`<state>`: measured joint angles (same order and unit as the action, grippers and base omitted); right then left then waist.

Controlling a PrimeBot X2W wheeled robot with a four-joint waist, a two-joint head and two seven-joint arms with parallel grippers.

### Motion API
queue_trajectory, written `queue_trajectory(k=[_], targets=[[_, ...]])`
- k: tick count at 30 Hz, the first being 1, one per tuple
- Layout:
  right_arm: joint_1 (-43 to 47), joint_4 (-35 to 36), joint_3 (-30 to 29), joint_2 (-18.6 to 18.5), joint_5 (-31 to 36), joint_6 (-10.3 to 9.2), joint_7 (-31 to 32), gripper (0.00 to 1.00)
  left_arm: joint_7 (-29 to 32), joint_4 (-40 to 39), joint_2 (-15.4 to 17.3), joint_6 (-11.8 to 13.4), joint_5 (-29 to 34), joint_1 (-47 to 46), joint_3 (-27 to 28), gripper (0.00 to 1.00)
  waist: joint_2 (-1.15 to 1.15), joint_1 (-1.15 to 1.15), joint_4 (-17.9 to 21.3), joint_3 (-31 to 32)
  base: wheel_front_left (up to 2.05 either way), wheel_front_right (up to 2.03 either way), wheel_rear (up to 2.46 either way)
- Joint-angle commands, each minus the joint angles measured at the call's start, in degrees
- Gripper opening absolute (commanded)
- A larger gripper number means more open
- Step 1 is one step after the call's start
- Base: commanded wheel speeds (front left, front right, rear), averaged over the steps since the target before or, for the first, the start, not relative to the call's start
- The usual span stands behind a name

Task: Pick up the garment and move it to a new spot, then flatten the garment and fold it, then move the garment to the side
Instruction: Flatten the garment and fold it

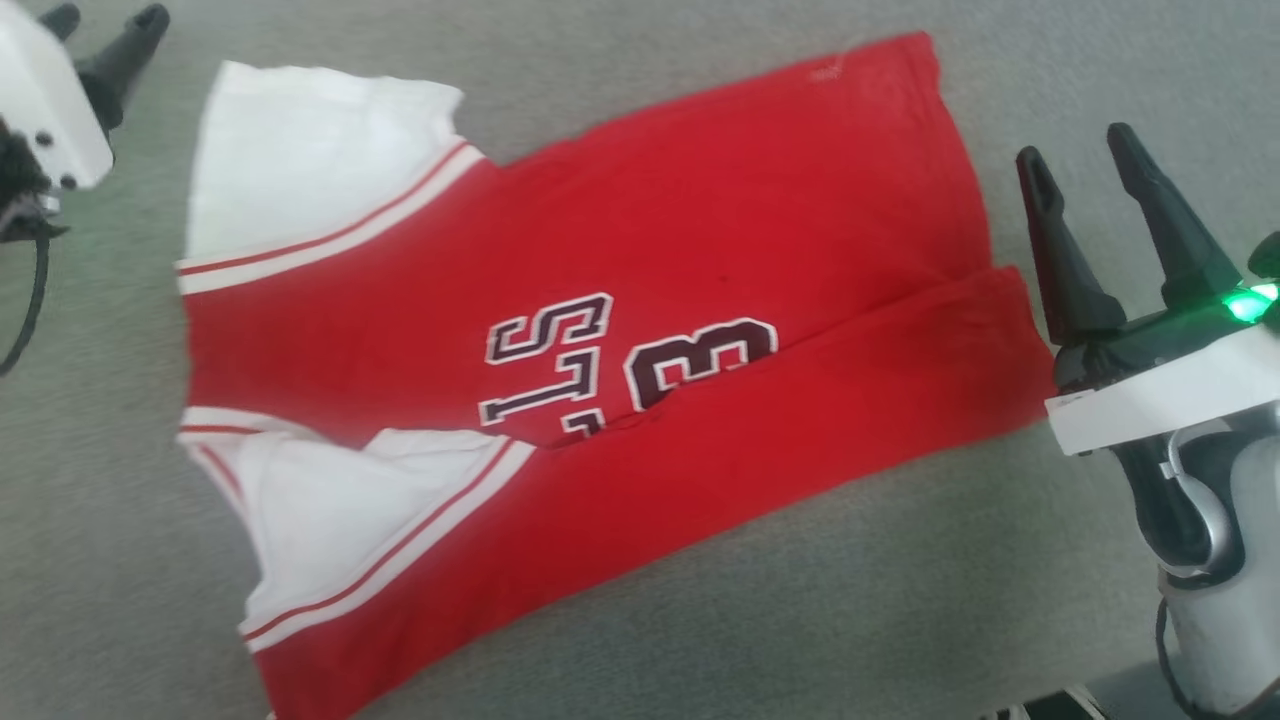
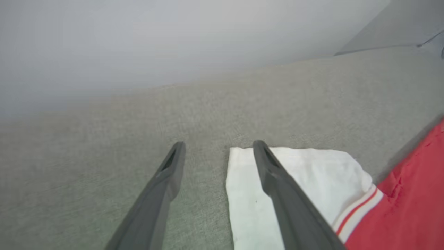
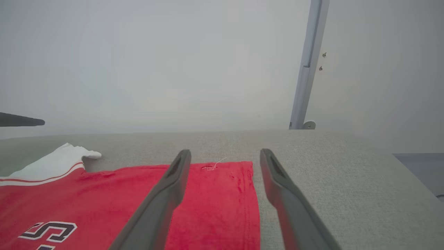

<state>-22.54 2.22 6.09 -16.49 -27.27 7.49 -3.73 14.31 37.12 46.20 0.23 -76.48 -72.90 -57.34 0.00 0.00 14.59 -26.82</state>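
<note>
Looking first at your left gripper [image 1: 108,15], you find it in the upper left corner of the head view, its two dark fingers spread apart with nothing between them. In the left wrist view the same gripper [image 2: 218,143] points up the frame. One finger is over the bare grey surface [image 2: 104,156] and the other crosses in front of a white sleeve [image 2: 312,166]. Whether that finger touches the cloth you cannot tell.

Your right gripper [image 1: 1075,143] stands at the right edge of the head view, also with its two fingers apart and empty, just beside the right end of the garment [image 1: 700,230]. One green light [image 1: 1245,303] glows on its wrist. In the right wrist view this gripper [image 3: 225,151] has one finger in front of the red cloth [image 3: 215,208] and one in front of the grey surface [image 3: 329,166].

There is one garment, and it lies across the middle of the head view on the grey surface [image 1: 900,620]. Its lower long edge is folded up over the body, so it covers part of the black-and-white lettering [image 1: 560,350]. You can count two white sleeves with red stripes, one at the upper left [image 1: 300,150] and one at the lower left [image 1: 330,510]. Behind the surface, the right wrist view shows a pale wall [image 3: 138,62].
</note>
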Motion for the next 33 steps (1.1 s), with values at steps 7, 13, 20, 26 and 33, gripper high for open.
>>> queue_trajectory(k=[7, 13, 20, 26, 33], targets=[[-0.9, -0.9, 1.1, 0.7, -0.6, 0.00, -0.3, 1.00, 25.8, 7.8, -2.4, -2.5, -3.3, -8.7, -4.4, 1.00, 0.00, 0.00, 4.0, -4.2, 0.00, 0.00, 0.00], [-1.5, -1.6, 1.2, 0.1, -1.4, 0.00, 0.7, 1.00, 33.3, 9.4, -3.5, -4.1, -3.3, -10.9, -6.2, 1.00, 0.00, 0.00, 4.4, -5.7, 0.00, 0.00, 0.00], [-8.2, -3.9, 3.4, -3.9, -3.9, 0.00, 10.0, 1.00, 34.2, 10.2, -6.3, -6.1, -3.9, -11.9, -6.4, 0.00, 0.00, 0.00, 2.9, -7.6, 0.00, 0.00, 0.00], [-21.8, -11.2, 6.9, -9.4, -6.2, 0.00, 24.1, 1.00, 32.8, 10.1, -9.4, -7.1, -4.1, -12.5, -6.2, 0.00, 0.00, 0.00, -0.6, -8.9, 0.00, 0.00, 0.00], [-34.9, -21.9, 11.0, -13.3, -11.4, 0.00, 43.6, 1.00, 31.1, 8.3, -12.5, -7.7, -3.2, -12.3, -7.1, 0.00, 0.00, 0.00, -5.2, -10.3, 0.00, 0.00, 0.00]])
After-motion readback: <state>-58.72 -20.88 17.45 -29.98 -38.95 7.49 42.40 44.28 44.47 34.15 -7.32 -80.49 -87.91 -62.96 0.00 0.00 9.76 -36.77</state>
